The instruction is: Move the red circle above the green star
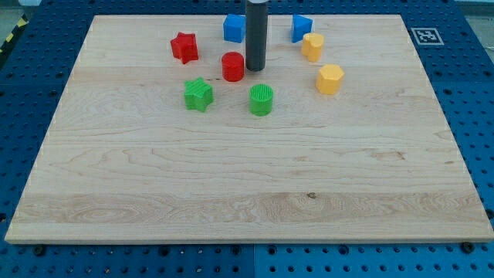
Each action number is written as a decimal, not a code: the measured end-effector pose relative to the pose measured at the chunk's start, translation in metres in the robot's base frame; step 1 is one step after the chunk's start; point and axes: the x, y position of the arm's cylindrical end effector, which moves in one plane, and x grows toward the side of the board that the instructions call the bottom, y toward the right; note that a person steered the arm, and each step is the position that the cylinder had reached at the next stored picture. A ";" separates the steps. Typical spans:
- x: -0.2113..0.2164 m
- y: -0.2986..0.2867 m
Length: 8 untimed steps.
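Red circle point(233, 66): short round block standing flat, near the board's top edge, left of mid-width.
My tip point(255, 69): just right of the red circle, touching or nearly so; a plain rod with no jaws, holding nothing.
Green star point(198, 94): below-left of the red circle, apart from it.
Green circle point(262, 100): below my tip.
Red star point(184, 47): up-left of the red circle.
Board point(247, 193): pale wood.

Pale wooden board point(247, 177) with visible grain on a blue perforated table point(478, 108). Red circle point(233, 66), red star point(184, 47), green star point(198, 94), green ribbed circle point(262, 100), two blue blocks point(234, 28) point(301, 28), two yellow-orange blocks point(312, 46) point(329, 79). My tip point(255, 69) is dark grey. A black-and-white marker point(424, 35) at two o'clock.
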 end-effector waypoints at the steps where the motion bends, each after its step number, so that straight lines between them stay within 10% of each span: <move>1: 0.009 0.000; 8: -0.009 -0.058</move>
